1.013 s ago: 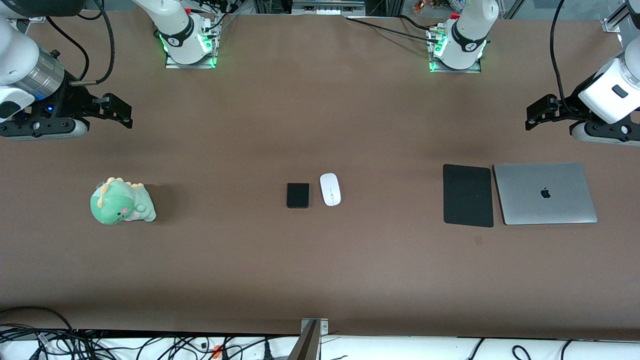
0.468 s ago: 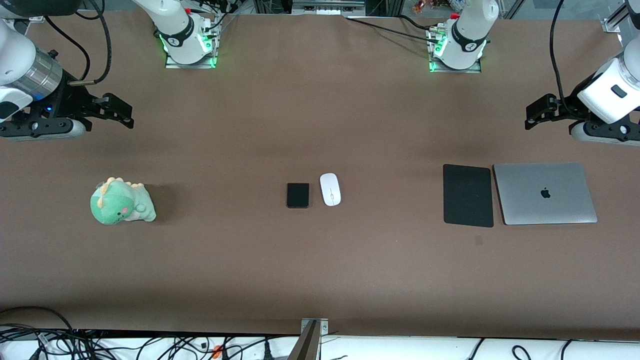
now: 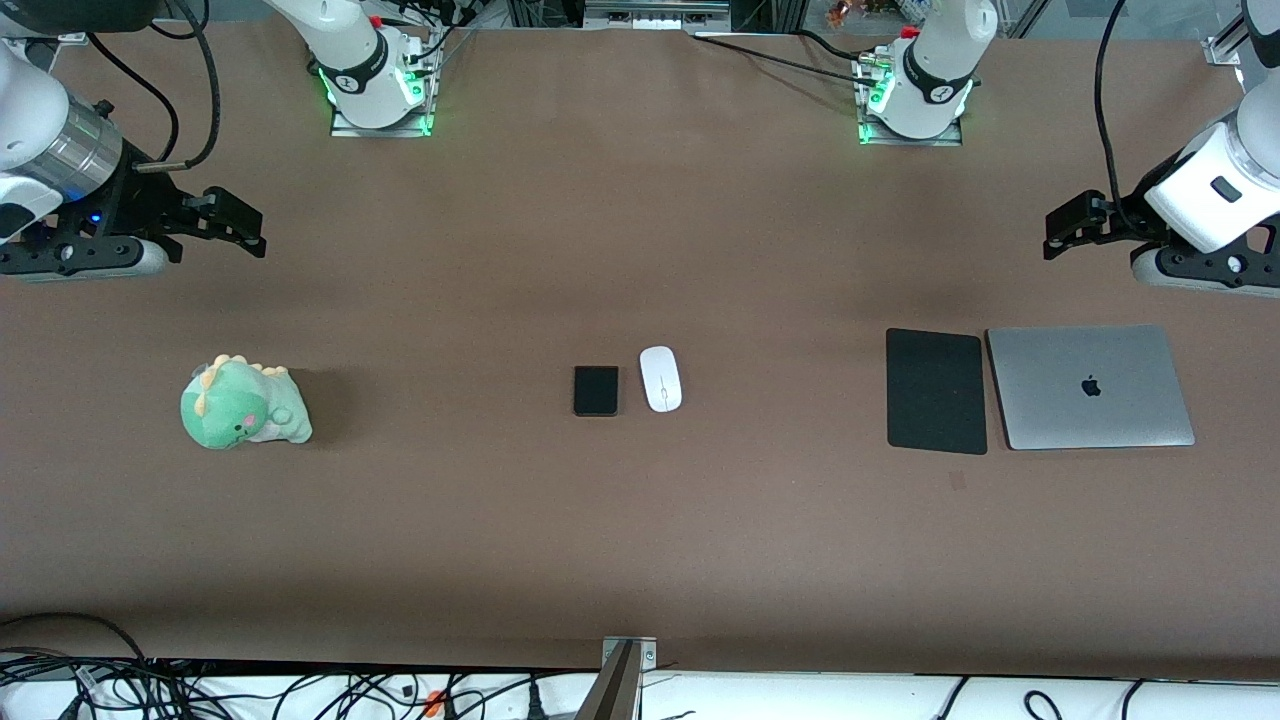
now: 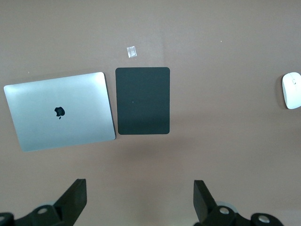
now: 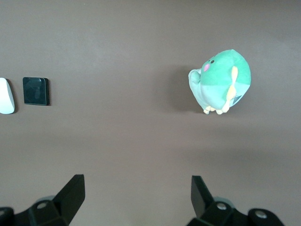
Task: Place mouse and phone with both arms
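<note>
two things wait at mid-table, the phone (image 3: 596, 390) and the mouse (image 3: 660, 378) just beside it toward the left arm's end, both flat and untouched, so nothing is placed yet. the mouse pad (image 3: 936, 389) and closed laptop (image 3: 1090, 386) lie side by side at that end, likely the mouse's goal; a plush dinosaur (image 3: 243, 403) sits at the right arm's end. no containers show. the left gripper (image 4: 139, 200) hangs above bare table near the pad, fingers spread and empty; the right gripper (image 5: 137, 200) hangs near the plush, also spread and empty.
</note>
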`<control>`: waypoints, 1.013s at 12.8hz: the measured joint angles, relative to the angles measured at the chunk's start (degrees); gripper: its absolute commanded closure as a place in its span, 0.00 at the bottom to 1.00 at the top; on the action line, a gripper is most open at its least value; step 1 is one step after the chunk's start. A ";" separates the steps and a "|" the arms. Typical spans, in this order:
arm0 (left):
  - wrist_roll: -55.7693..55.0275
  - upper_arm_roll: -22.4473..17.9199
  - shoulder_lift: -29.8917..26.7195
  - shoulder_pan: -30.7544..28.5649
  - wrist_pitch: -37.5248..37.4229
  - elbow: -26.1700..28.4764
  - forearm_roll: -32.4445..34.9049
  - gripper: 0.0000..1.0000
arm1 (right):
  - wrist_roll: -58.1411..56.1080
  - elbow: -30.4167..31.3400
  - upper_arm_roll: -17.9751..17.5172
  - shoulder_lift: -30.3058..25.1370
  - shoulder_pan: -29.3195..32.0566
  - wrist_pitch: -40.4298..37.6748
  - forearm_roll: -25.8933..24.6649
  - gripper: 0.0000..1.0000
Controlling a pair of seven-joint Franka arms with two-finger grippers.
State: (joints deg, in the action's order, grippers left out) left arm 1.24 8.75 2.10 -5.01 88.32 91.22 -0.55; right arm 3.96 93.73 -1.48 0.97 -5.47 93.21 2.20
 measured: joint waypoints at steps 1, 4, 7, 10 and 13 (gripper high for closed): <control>-0.32 0.28 0.01 0.05 0.00 0.00 -0.02 0.00 | 0.00 0.00 0.11 0.00 0.01 -0.40 0.00 0.00; -3.53 2.60 0.04 0.23 -0.01 0.00 -0.09 0.00 | 0.00 0.00 0.13 0.00 0.01 -0.95 0.03 0.00; -8.07 6.52 1.45 0.79 -0.01 0.01 -0.94 0.00 | 0.00 0.00 0.13 0.00 0.01 -1.00 0.10 0.00; -9.58 7.88 6.00 1.72 3.38 -0.18 -3.13 0.00 | 0.00 0.00 0.13 0.00 0.01 -1.01 0.17 0.00; -13.65 7.92 11.25 4.85 10.14 -0.45 -3.79 0.00 | -0.01 0.00 0.07 0.00 0.00 -1.02 0.23 0.00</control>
State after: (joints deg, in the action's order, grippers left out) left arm -12.42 16.67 13.35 -0.17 98.46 90.77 -4.34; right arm 3.96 93.73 -1.41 0.97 -5.47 92.19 2.43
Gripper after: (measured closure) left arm 0.000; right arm 0.000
